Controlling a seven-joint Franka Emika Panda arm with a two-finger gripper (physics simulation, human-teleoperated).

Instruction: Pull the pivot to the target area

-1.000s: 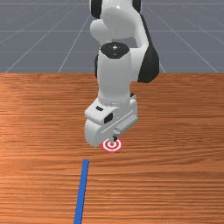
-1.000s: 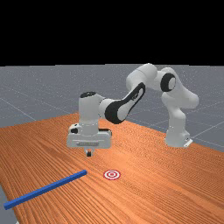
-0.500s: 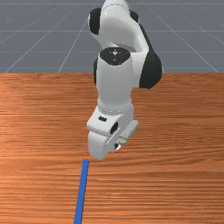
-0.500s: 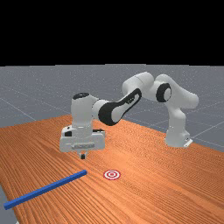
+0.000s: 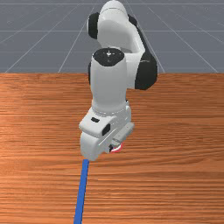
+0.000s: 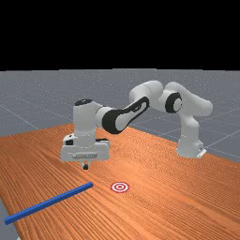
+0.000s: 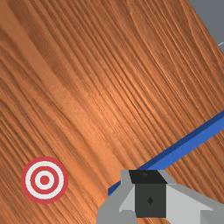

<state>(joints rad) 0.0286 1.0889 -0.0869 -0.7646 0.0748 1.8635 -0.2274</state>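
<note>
My pincer (image 6: 86, 167), its fingers closed together on nothing, hung above the desk (image 5: 175, 175), while the long blue bar (image 5: 82, 190) lay lower, toward the front view's lower left, its long axis pointing away from my base (image 6: 190, 143), apart from the bullseye target (image 6: 120, 187).

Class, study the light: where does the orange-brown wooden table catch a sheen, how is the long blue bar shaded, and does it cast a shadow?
Wrist view: the table has a soft pale sheen, and the bar shows one long face dark, the other brighter; front and far views: no distinct shadow beside the bar.
</note>
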